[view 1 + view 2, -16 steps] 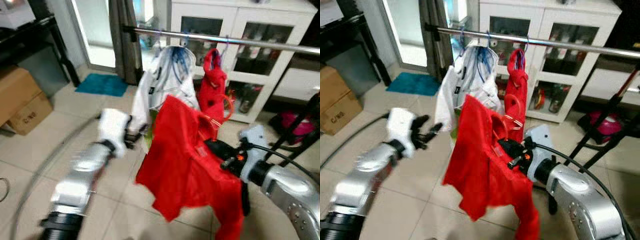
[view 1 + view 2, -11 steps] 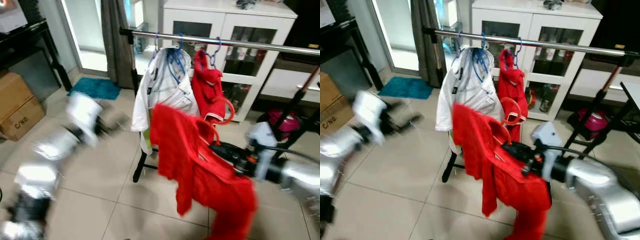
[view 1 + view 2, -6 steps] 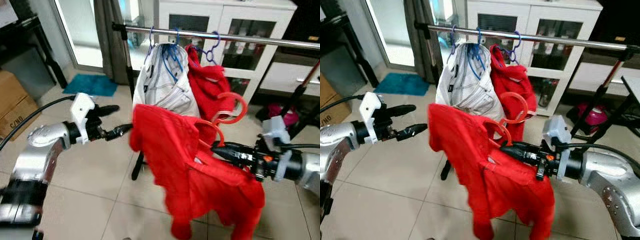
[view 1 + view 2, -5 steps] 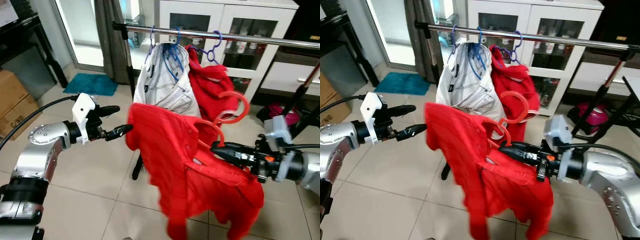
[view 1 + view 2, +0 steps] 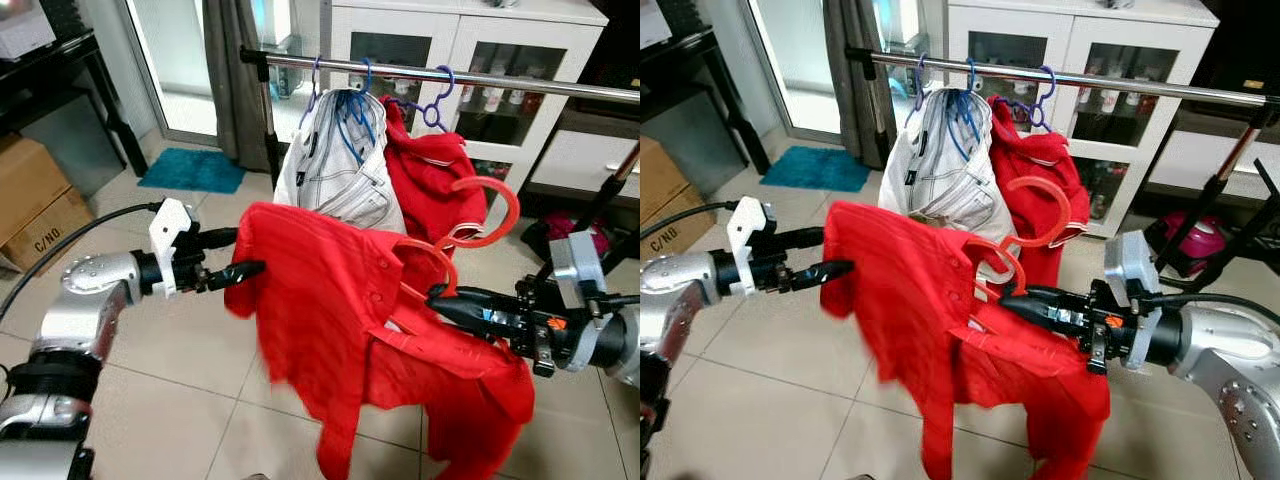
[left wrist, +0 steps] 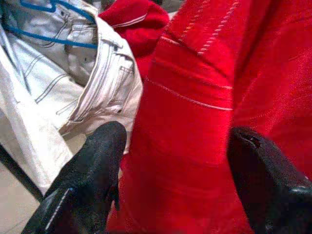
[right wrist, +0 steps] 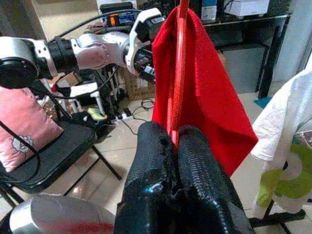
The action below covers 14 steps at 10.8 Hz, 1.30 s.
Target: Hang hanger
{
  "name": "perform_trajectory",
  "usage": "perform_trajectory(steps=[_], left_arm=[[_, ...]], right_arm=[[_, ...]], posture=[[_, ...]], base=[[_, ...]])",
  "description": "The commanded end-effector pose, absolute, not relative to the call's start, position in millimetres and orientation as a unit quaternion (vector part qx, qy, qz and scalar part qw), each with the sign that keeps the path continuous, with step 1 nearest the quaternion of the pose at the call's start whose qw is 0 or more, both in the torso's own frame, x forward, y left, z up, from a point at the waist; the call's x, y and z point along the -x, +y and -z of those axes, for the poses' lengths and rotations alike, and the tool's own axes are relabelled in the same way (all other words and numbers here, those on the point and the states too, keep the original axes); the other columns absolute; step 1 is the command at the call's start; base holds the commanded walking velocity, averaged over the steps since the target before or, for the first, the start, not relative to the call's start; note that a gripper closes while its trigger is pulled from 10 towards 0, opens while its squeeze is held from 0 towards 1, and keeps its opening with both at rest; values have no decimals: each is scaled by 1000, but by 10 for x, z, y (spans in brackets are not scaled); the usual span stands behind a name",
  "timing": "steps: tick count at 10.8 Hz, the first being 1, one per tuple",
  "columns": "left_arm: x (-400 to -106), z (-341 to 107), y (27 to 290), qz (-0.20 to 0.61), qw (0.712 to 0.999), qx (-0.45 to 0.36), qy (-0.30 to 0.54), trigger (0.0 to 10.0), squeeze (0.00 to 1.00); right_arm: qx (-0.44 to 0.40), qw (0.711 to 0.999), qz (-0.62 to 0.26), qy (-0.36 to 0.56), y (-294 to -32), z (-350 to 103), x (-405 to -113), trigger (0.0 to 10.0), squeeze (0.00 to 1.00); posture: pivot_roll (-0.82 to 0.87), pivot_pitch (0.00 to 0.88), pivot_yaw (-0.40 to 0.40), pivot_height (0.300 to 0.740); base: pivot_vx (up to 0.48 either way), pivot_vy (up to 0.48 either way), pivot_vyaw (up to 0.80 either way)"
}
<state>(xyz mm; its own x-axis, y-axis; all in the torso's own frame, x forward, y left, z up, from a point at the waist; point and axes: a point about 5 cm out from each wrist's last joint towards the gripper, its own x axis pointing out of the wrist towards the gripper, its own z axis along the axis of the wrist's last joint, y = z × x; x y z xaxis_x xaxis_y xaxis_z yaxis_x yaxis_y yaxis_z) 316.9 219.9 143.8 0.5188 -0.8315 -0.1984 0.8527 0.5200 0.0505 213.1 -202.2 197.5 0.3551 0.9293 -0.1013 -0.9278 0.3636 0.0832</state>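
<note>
While the clothes rail crosses the top of the scene with a white garment and a red garment hanging near its left end, the red shirt hangs below and in front of them, spread wider than half a second ago. The orange hanger inside it sits with its hook beneath the rail, not over it. The right claw stays clamped on the orange hanger at the collar. The left claw has come in to the shirt's left edge, its fingers spread wide either side of the cloth.
</note>
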Motion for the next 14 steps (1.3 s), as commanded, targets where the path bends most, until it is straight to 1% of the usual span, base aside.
perform_trajectory(steps=[1,6,14], left_arm=[[-3204,-1513,2195,488,868,-76,60,0,0],[-3182,-1460,2211,493,865,-70,60,0,0],[-3199,-1443,2227,485,871,-55,51,0,0]], right_arm=[[7,819,-572,47,-2021,-2076,-2112,10000,0],[5,823,-566,47,-2025,-2068,-2123,10000,0],[1,825,-563,52,-2038,-2017,-2118,10000,0]], posture=[[-222,7,65,740],[-223,9,62,740],[-227,0,58,740]], base=[[0,0,0],[0,0,0],[0,0,0]])
